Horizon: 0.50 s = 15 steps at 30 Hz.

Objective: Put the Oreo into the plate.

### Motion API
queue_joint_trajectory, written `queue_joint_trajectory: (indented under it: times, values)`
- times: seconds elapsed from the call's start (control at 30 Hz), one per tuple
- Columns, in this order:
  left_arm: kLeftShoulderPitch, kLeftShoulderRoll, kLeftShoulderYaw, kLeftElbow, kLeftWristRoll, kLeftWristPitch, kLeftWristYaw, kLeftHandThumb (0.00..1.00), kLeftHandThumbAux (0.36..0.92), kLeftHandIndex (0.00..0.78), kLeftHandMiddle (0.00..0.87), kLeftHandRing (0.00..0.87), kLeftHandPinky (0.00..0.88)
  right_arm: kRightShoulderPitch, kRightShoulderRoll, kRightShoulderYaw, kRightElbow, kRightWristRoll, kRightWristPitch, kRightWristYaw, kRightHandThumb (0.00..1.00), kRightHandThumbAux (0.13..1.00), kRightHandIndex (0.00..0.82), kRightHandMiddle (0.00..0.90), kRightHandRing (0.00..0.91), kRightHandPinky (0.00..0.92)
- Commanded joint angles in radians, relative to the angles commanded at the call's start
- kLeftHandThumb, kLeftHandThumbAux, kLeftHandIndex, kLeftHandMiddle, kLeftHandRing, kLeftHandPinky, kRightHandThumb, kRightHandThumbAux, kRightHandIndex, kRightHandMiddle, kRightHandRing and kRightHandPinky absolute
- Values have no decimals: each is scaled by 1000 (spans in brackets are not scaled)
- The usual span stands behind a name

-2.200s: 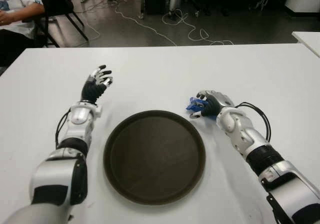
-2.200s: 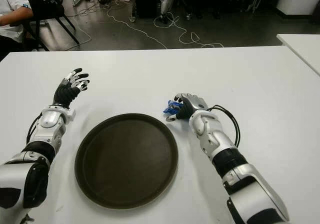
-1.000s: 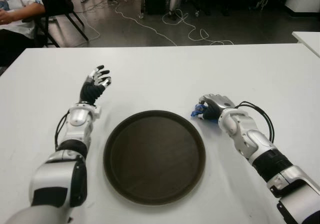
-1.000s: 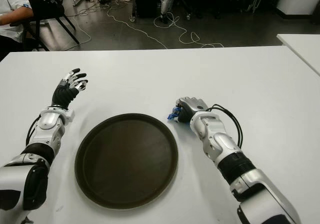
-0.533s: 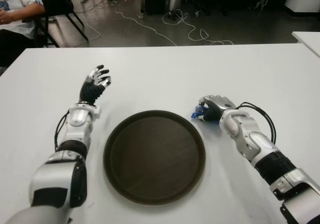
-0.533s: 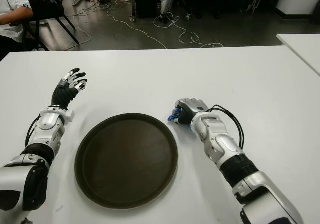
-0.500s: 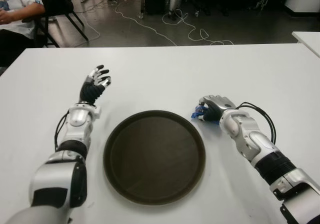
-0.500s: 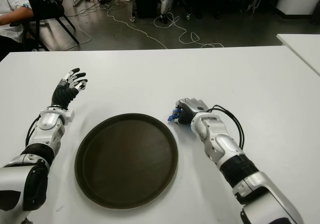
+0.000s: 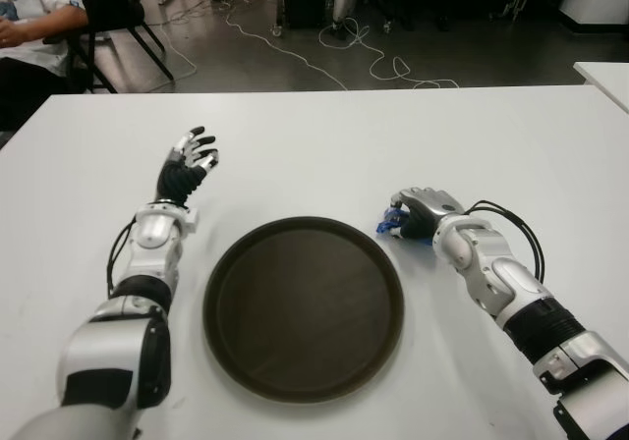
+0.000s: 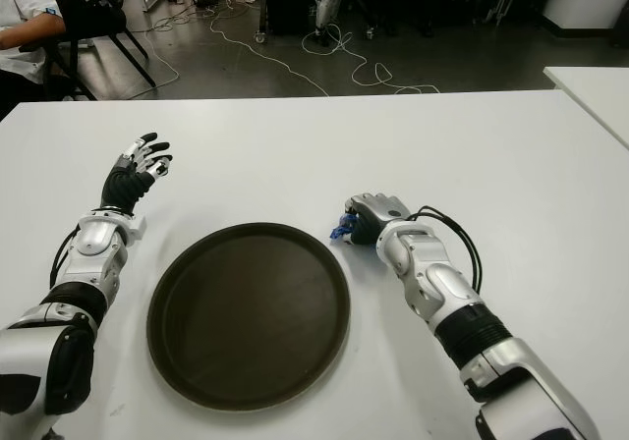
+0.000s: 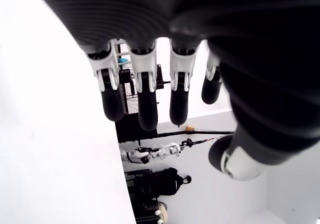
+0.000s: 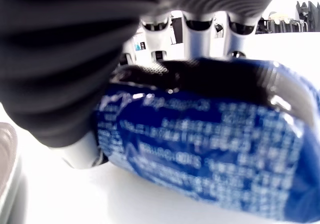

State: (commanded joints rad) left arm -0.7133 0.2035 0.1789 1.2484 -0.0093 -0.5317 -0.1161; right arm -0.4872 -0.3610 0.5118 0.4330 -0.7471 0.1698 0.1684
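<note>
A blue Oreo packet [image 9: 389,226] sticks out from under my right hand [image 9: 417,211], whose fingers are curled around it on the white table just right of the plate's far rim. Up close in the right wrist view the packet [image 12: 210,154] fills the palm, with the fingers [image 12: 195,31] wrapped over it. The round dark brown plate [image 9: 304,305] lies in the middle, with nothing on it. My left hand [image 9: 187,163] shows left of the plate, raised with its fingers [image 11: 142,94] spread and holding nothing.
The white table [image 9: 324,145] stretches wide on all sides. Beyond its far edge lie a dark floor with cables [image 9: 324,52], a chair and a seated person [image 9: 29,18] at far left. Another table's corner [image 9: 604,72] shows at far right.
My right hand, with the packet in it, has drawn back slightly to the right, away from the plate's rim. The left hand has barely shifted.
</note>
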Motion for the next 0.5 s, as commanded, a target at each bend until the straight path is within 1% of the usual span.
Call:
queue_joint_trajectory:
  times: [0.23,0.5]
  values:
    - [-1,-3,-1,1,2,-4,4,149,673,102,178,170,187,4,7,-14,8,-3,-4,-63,685,733,428,672,663,639]
    - [-3,-1,-9,4,11,-2,16,135,670,111,188,178,198,9,26,-42,24,13,-6,-151,686,732,430,704,696,665]
